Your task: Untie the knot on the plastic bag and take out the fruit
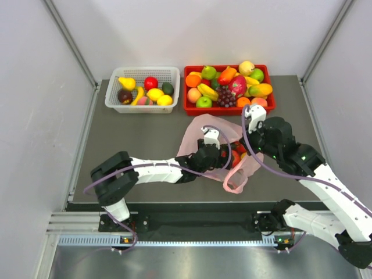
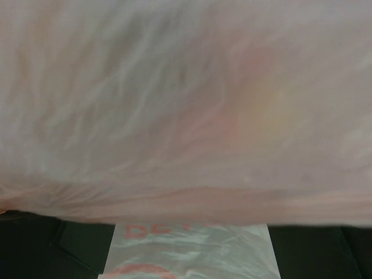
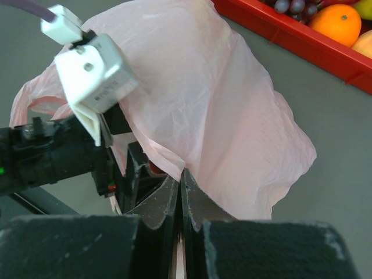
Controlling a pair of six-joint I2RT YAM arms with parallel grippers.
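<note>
Two robot arms reaching over a dark grey surface (image 1: 128,139), seen from above. Near the middle of the surface, a little toward the right edge: a thin pink plastic bag (image 1: 195,131), crumpled and partly lifted, with one handle loop trailing toward the near edge. From the left, the left hand (image 1: 228,157) tucked into the bag's opening. Just beside it, at the bag's right side, the right hand (image 1: 251,152). Between them, a glimpse of reddish fruit (image 1: 238,152) inside the bag. Along the far edge: a white basket (image 1: 139,108) toward the far-left corner and a red tray (image 1: 232,110) toward the far-right corner, only the tray heaped full, the tray just beyond the bag.

From the left wrist: almost nothing but blurred pink plastic close against the lens. Fingers hidden, so cannot tell whether apart or together.

From the right wrist: both dark fingers (image 3: 163,203) pressed together, clamped on a thin edge of the bag. Beyond them, the bag spread toward the red tray. At left, the left arm's white camera block (image 3: 93,81) against the plastic.
</note>
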